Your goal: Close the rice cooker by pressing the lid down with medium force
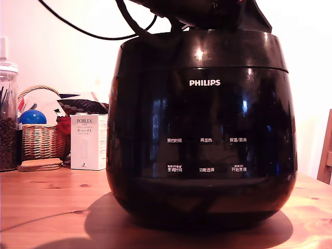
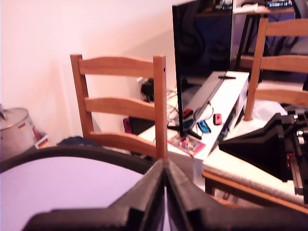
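Philips rice cooker (image 1: 202, 129): upright at centre of wooden worktop (image 1: 46, 207), front panel toward exterior view; lid (image 1: 202, 49) down on body, only a thin seam showing along rim, so closing judged largely done, latching not confirmable. Hand (image 2: 166, 192): fingers pressed together with nothing between, set over glossy lid top, contact itself not discernible. Remaining, by judgement: final firm press if latch not caught, then lift away.
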Tool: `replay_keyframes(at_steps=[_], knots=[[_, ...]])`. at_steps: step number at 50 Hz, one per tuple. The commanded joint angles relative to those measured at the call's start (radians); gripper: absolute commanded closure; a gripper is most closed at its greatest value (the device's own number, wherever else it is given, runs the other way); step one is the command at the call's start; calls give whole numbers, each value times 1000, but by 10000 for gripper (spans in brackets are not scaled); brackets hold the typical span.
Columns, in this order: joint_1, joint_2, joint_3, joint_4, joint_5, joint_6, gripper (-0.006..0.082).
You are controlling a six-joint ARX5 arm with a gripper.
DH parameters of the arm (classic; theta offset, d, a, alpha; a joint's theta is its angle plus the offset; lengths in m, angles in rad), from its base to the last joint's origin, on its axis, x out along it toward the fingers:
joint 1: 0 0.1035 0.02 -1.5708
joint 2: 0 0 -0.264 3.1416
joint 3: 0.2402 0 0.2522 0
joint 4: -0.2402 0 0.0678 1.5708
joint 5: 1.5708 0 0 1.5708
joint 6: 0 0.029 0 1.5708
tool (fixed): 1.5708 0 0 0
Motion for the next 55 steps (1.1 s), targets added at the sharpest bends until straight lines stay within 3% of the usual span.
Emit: replay_keyframes(at_steps=[1,11,24,55], knots=[[6,145,-113,-122,-5,10,789],[6,152,-113,-144,-2,9,789],[6,110,-107,-55,-8,10,789],[19,-13,-7,-43,-10,18,789]])
